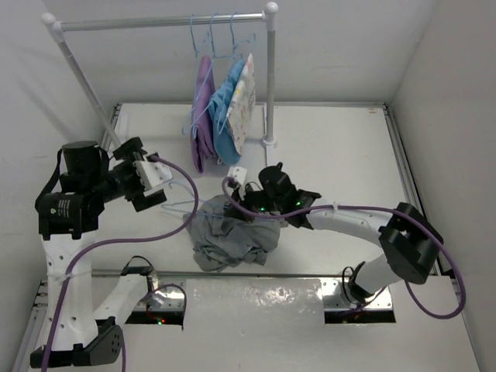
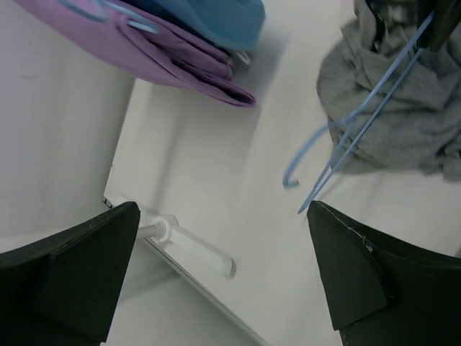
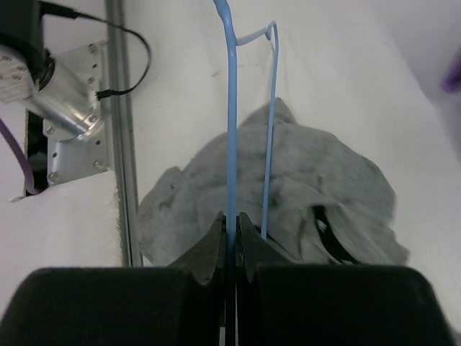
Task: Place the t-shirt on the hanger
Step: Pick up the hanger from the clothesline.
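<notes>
**A:** What are the right arm's jaws doing?

**B:** They are pressed together on one thin rod of the light-blue triangular wire hanger (image 3: pixel 231 130), gripping it at its right end.

**A:** And the left arm's jaws?

**B:** They are spread wide with nothing between them. The hanger's curved hook (image 2: pixel 292 164) sits just ahead of them, not touching.

**A:** Where does the hanger lie?

**B:** It runs leftward from the right arm's jaws across the crumpled grey t-shirt (image 1: pixel 232 232), which is heaped on the white surface (image 1: pixel 333 147) near the middle. The hook juts past the shirt's left edge. I cannot tell whether any of the frame is inside the fabric.

**A:** And further out?

**B:** At the far side, a white-posted rail rack (image 1: pixel 155 23) holds a purple garment (image 1: pixel 203 116), a blue garment (image 1: pixel 226 108) and a patterned white garment (image 1: pixel 244 97). They hang side by side on matching hangers.
</notes>
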Controlling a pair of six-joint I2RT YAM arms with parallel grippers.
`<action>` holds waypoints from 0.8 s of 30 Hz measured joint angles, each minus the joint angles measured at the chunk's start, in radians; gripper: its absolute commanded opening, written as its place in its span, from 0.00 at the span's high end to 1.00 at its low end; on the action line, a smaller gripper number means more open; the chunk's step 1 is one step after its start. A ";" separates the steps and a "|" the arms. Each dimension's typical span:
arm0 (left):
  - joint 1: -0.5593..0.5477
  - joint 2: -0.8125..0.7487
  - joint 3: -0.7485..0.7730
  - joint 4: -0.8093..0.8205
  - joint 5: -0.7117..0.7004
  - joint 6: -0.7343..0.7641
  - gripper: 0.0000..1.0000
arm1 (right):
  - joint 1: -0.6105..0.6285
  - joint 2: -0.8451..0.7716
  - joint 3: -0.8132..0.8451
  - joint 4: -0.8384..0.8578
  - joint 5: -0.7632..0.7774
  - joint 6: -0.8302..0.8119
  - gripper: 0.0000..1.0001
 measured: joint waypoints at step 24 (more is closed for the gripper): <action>-0.001 0.108 -0.423 0.132 0.441 0.246 0.00 | -0.130 -0.506 -0.254 -0.058 -0.009 0.090 1.00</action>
